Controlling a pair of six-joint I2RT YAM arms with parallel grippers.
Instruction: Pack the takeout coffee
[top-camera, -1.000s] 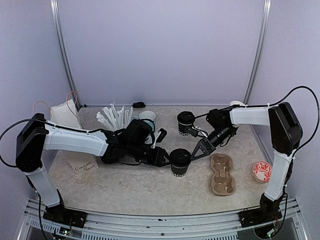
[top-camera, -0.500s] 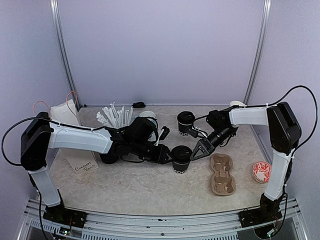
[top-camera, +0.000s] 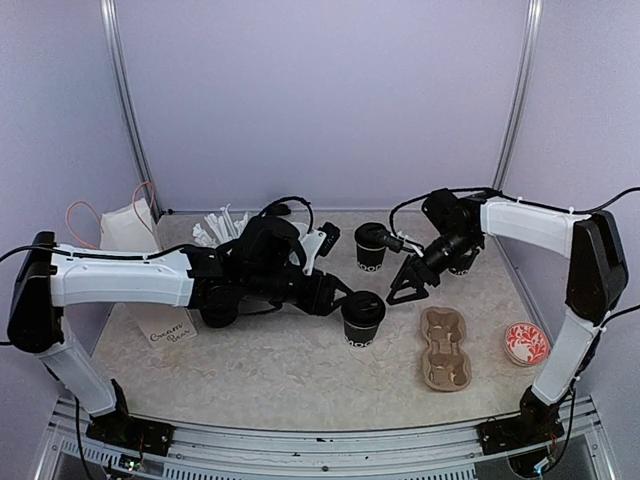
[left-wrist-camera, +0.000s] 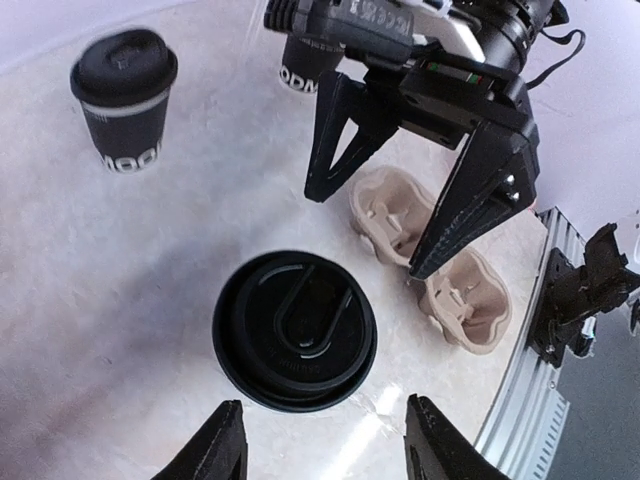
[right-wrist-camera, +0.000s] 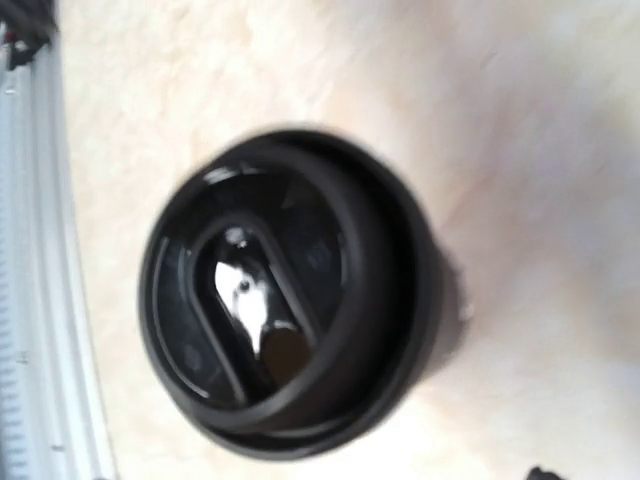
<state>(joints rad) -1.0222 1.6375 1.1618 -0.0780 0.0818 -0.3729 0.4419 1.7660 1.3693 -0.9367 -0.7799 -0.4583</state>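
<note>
A takeout coffee cup with its black lid on (top-camera: 362, 316) stands mid-table. In the left wrist view it (left-wrist-camera: 295, 330) sits just ahead of my left gripper (left-wrist-camera: 325, 450), which is open and empty. From above, my left gripper (top-camera: 335, 297) is at the cup's left. My right gripper (top-camera: 403, 287) hangs open and empty to the cup's upper right, its fingers spread wide in the left wrist view (left-wrist-camera: 365, 230). The right wrist view shows a blurred lidded cup (right-wrist-camera: 290, 340) from above. A second lidded cup (top-camera: 371, 246) stands further back and also shows in the left wrist view (left-wrist-camera: 125, 95).
A brown pulp cup carrier (top-camera: 445, 348) lies right of the near cup. A red and white dish (top-camera: 526, 343) sits at the far right. A black cup with white sticks (top-camera: 215, 308) stands under my left arm. Another black cup (left-wrist-camera: 300, 70) stands behind my right gripper.
Both grippers have drawn away from the near lidded cup. The left arm has risen and the right gripper has moved up and to the right. The cup stays in place.
</note>
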